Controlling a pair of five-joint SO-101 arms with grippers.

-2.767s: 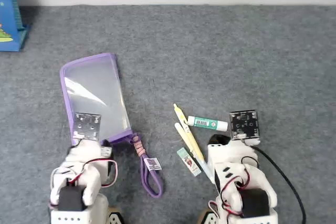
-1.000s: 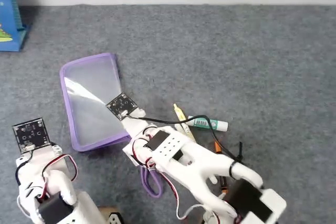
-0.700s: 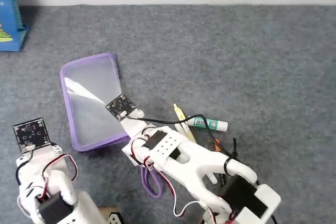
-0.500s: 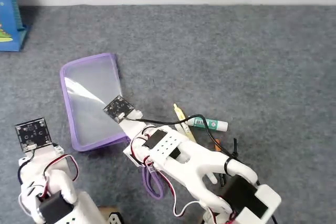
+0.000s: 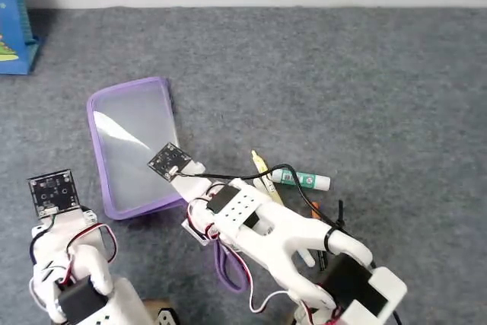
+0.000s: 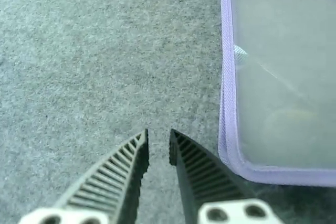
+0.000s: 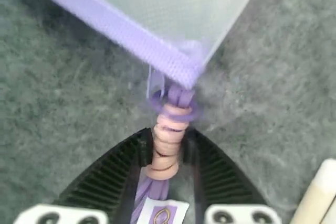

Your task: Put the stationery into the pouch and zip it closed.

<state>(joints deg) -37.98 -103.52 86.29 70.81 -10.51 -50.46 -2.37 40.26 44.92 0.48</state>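
The see-through pouch (image 5: 133, 138) with purple edging lies flat on the grey worktop (image 5: 342, 74). At the pouch's near right corner the right fingers (image 7: 146, 145) pinch the stack of pink beads (image 7: 167, 142) on the purple strap (image 5: 228, 264), just below where the strap joins the pouch; the strap's loop trails back under that arm, toward the near edge. The left fingers (image 6: 149, 142) hang over bare worktop just beside the pouch's near left corner, drawn close with only a narrow slit between them and nothing in it. To the right of the pouch, outside it, lies the stationery: a yellow pen (image 5: 260, 165), a white tube with a green label (image 5: 302, 180) and an orange pen (image 5: 316, 211) partly hidden under the right arm. A blue box (image 5: 11, 24) stands well beyond the pouch's far left corner
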